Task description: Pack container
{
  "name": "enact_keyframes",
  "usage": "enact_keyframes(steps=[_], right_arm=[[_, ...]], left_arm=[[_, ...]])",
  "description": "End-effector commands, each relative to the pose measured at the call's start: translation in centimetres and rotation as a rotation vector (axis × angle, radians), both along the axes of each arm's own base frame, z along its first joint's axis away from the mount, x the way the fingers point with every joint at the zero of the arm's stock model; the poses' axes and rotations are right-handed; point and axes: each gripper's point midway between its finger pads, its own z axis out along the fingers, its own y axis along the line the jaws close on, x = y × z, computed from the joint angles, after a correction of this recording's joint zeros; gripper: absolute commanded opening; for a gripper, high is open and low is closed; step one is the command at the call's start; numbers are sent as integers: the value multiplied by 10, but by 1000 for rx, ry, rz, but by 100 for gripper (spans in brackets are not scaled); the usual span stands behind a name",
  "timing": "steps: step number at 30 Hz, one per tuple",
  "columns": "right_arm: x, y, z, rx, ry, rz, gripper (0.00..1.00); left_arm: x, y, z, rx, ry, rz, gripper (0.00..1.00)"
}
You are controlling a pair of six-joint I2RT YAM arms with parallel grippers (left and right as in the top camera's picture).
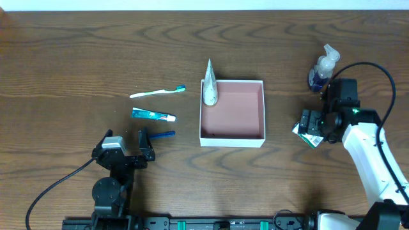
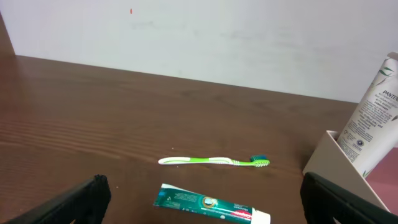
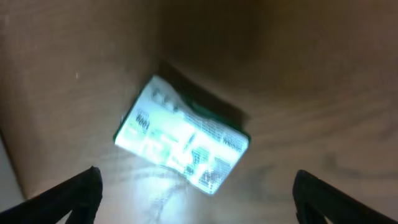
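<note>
Two arms are at the table, and both grippers are empty. The container [image 1: 236, 118] sits flat on the wood, roughly midway between them, with its open side up and its reddish-pink floor bare.

One item is already in the container: a white tube [image 1: 209, 89] stands tilted in the far-left corner, its tip leaning out over the rim. The left wrist view shows the same tube [image 2: 376, 106] with printed lettering, propped against the container wall [image 2: 326, 155].

Left of the container, well apart from it, lie three items:
- The green-and-white toothbrush [image 1: 157, 92] is farthest from the robot.
- The teal toothpaste tube [image 1: 153, 115] is below it.
- A small blue item [image 1: 163, 135] is nearest the robot; what it is cannot be told.

The left gripper [image 1: 124, 148] is to the near left of the container, beside the blue item, with its jaws spread wide and nothing between them.

Right of the container, the right gripper [image 1: 316, 122] hangs over a small green-and-white packet [image 3: 181, 144]. Its jaws are wide apart, and the right wrist view shows the packet lying on the table clear of both fingers [image 3: 81, 193]. That view is blurred, so the print cannot be read.

A clear pump bottle [image 1: 323, 67] stands far right of the container, beyond the right gripper.
</note>
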Motion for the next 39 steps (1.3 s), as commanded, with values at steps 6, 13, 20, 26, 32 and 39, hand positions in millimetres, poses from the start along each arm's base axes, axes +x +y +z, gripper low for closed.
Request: enact_keyframes(steps=[6,13,20,26,32,39], right_arm=[[2,-5,-32,-33,-60,24,99],[21,-5,-35,-34,-176,33,99],[33,-1,-38,-35,-221,93,99],[32,8,-64,14,-161,138,99],[26,17,-83,67,-106,152,97],[13,18,-88,109,-53,53,66]], left_arm=[[-1,3,-18,21,51,14,98],[-1,3,-18,21,51,14,98],[-1,3,-18,21,51,14,98],[-1,3,-18,21,51,14,98],[-1,3,-18,21,51,14,98],[-1,3,-18,21,51,14,98]])
